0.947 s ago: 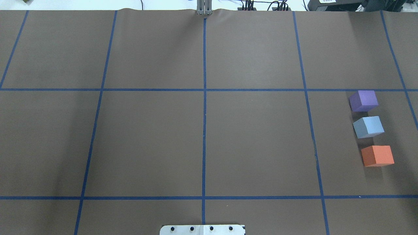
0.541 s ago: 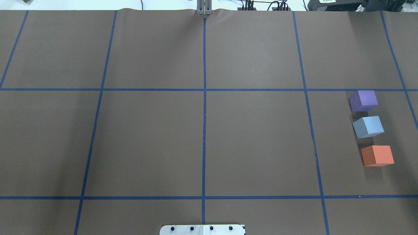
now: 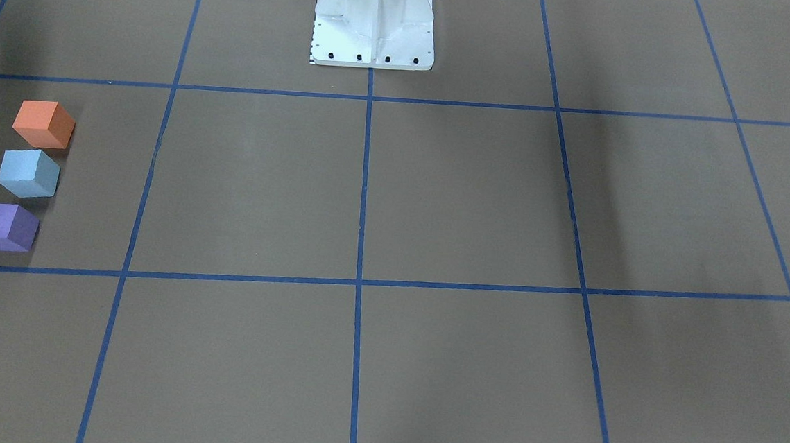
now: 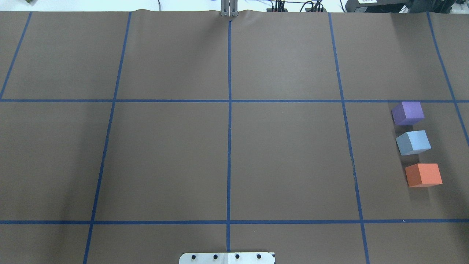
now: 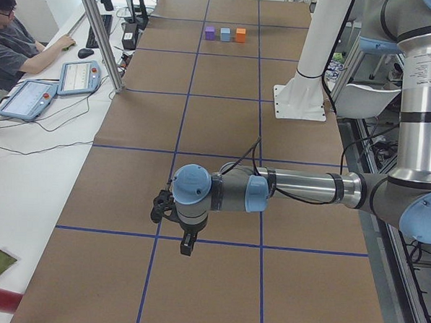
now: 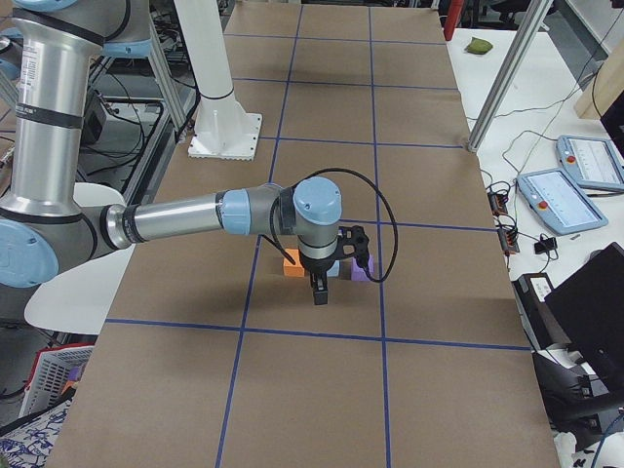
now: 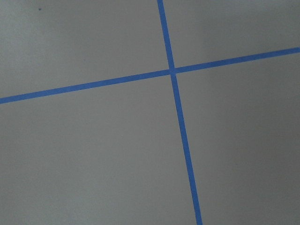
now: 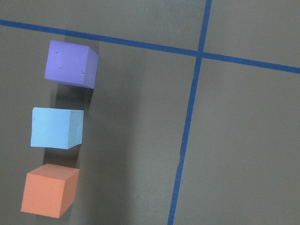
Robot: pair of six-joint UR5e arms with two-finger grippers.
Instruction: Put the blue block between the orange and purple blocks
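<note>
The blue block (image 4: 414,142) sits on the brown table between the purple block (image 4: 408,113) and the orange block (image 4: 424,175), in one row at the right with small gaps. The row also shows in the front-facing view, with orange (image 3: 44,123), blue (image 3: 28,172) and purple (image 3: 3,226), and in the right wrist view with the blue block (image 8: 56,127) in the middle. My right gripper (image 6: 319,292) hangs to the right of the row, holding nothing I can see. My left gripper (image 5: 187,243) hovers over bare table, far from the blocks. Both show in side views only, so I cannot tell open or shut.
The robot's white base plate (image 3: 373,39) stands at the table's near-robot edge. Blue tape lines (image 4: 229,128) divide the brown cover. An operator (image 5: 12,42) sits at a side desk with tablets (image 5: 79,77). A metal post (image 5: 99,36) stands at the table's far edge.
</note>
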